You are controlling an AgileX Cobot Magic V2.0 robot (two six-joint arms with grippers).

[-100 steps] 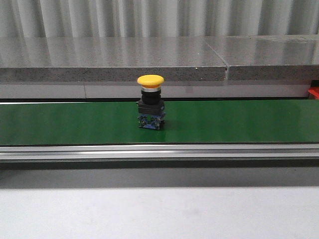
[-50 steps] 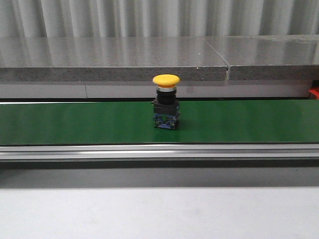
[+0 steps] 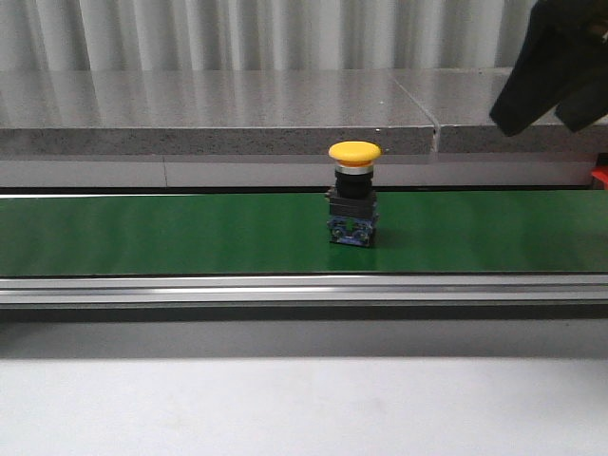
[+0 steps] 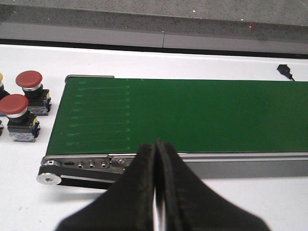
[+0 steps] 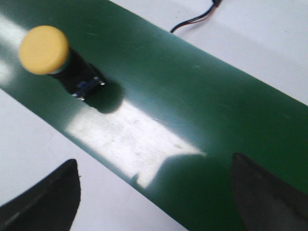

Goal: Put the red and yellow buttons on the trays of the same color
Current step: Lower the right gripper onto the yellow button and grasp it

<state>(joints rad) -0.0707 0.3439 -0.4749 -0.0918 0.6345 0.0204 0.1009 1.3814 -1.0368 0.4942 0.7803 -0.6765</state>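
Since a second ago the yellow button (image 3: 353, 193) rides rightward along the green belt (image 3: 142, 233); right gripper (image 5: 154, 192), jaws spread wide and empty, hangs above the belt. Late grab could topple it.

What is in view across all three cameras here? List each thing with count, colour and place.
yellow buttons: 2, yellow caps on black bases, one upright on the belt, one partly seen beside the red buttons
conveyor belt: 1, green, running across the table
red buttons: 2 fully seen, red caps, on the white table off the belt's end
cable: 1, dark, on the table beyond the belt
left gripper: black, shut, empty, near the belt's end
right gripper: black, open, above the belt beside the yellow button
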